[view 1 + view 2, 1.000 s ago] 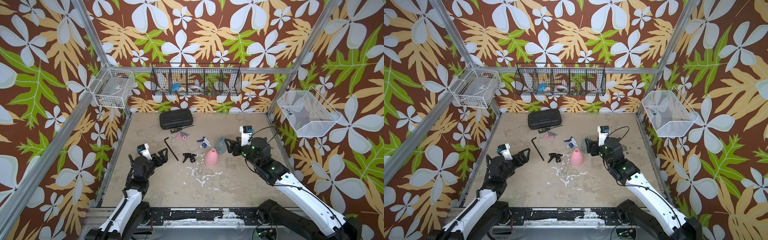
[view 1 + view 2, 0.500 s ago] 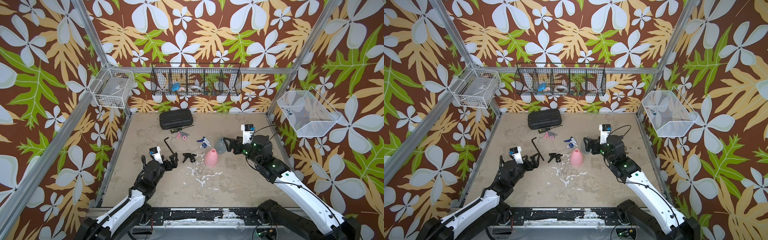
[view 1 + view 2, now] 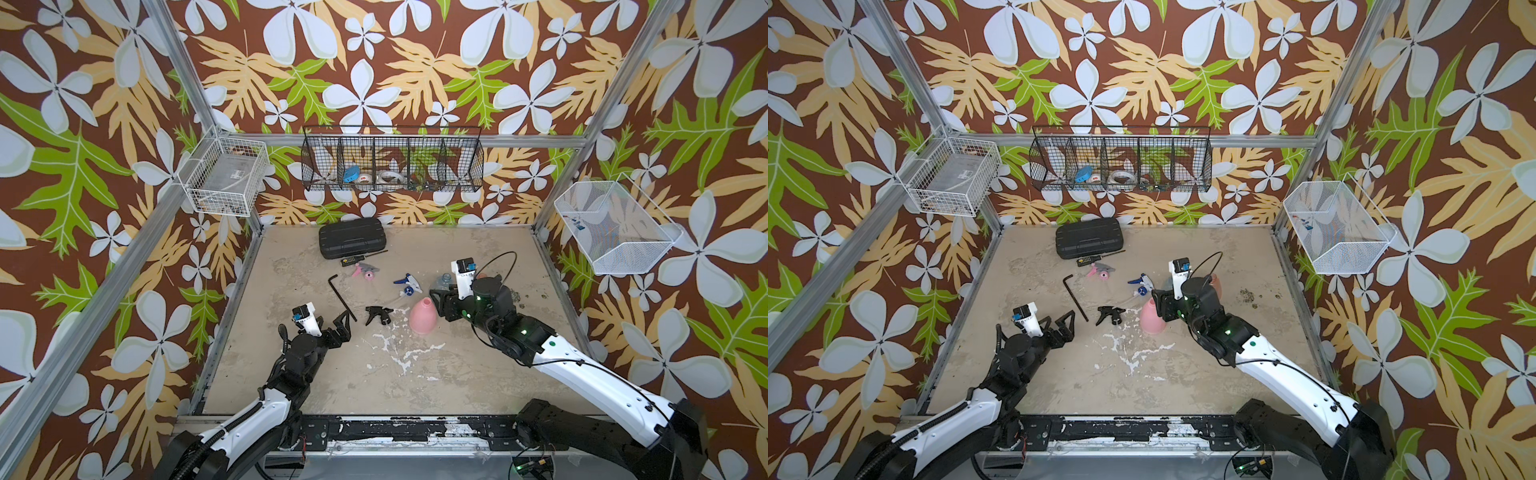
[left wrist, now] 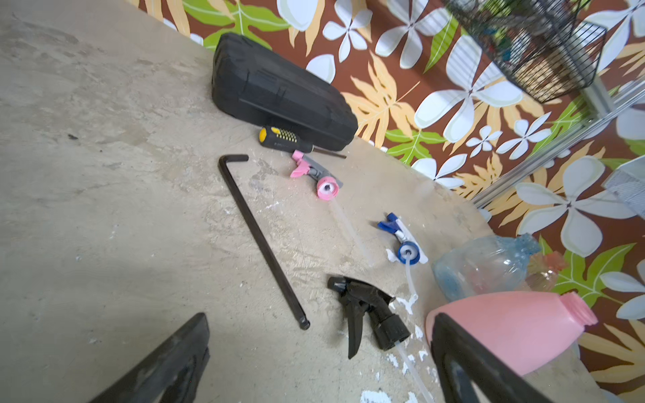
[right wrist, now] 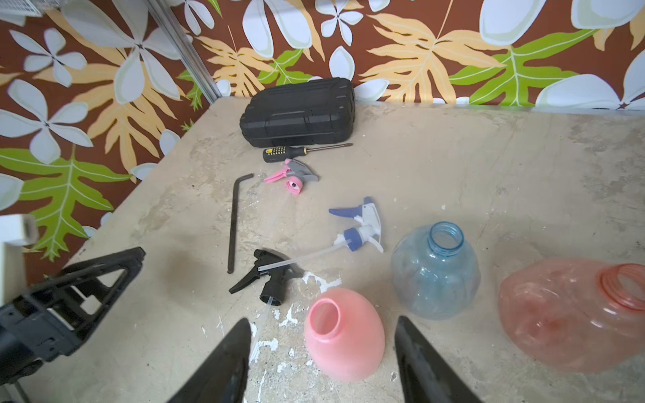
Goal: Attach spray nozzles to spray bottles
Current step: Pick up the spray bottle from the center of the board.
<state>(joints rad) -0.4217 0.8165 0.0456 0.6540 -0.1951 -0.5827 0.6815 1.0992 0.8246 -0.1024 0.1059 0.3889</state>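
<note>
— Bottles first: in both top views the pink bottle (image 3: 423, 316) (image 3: 1152, 318) stands upright near the table's middle. It looks light, stiff and slick, so I'd grip low on the cone.
— Left wrist: left gripper (image 4: 319, 315) spread wide and empty, nearer the black nozzle (image 4: 370, 310) than a second ago.
— Right wrist: right gripper (image 5: 323, 321) is still short of and above that bottle, jaws apart, not touching it.

Overhead stereo pair; two low wrist close-ups

Three nozzles (image 5: 274, 284) lying loose; pink bottle (image 5: 343, 335), blue bottle (image 5: 436, 272), orange bottle (image 5: 572, 314) uncapped
</note>
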